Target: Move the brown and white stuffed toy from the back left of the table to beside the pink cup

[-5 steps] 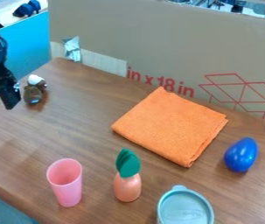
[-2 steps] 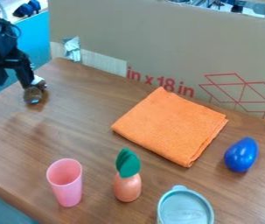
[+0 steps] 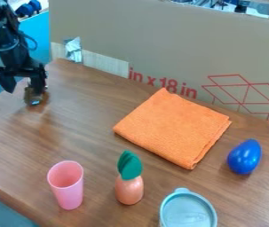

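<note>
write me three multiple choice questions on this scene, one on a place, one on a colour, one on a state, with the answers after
1. Where is the black two-finger gripper?
A) over a folded orange cloth
B) at the small brown figure
C) above a round, pale lid

2. What colour is the leafy top of the smooth peach-coloured ornament?
A) green
B) purple
C) white

3. How does the tapered pink cup stand?
A) on its side
B) upside down
C) upright

1: B, its spread fingers are at the upper left, one overlapping the small brown figure in view.
2: A, the leafy top is plainly green above the peach body.
3: C, its open mouth faces up and its narrower base is on the brown wooden table.
</note>
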Tool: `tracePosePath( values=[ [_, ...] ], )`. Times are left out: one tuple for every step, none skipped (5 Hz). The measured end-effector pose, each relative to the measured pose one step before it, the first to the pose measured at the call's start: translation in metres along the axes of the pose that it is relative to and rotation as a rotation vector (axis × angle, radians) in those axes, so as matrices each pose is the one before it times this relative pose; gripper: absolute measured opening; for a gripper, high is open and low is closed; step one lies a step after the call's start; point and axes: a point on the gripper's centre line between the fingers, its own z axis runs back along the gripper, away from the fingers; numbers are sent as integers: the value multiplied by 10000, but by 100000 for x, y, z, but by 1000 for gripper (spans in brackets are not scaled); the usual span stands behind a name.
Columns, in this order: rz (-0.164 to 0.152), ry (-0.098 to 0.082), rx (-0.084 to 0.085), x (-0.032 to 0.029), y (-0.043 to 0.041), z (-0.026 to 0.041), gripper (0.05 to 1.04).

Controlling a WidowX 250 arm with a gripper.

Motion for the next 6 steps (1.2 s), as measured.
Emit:
tracePosePath(
  values=[
    [148,276,-1,-116,-531,-1233,1004],
    [132,137,-19,140,14,-1204,943],
    [97,-27,55,165,498,-301,621],
    [186,-158,-185,-329,388,127,336],
    [11,-198,-406,-439,-155,1542,196],
    [-235,-579,-520,37,-758,2700,134]
  ],
)
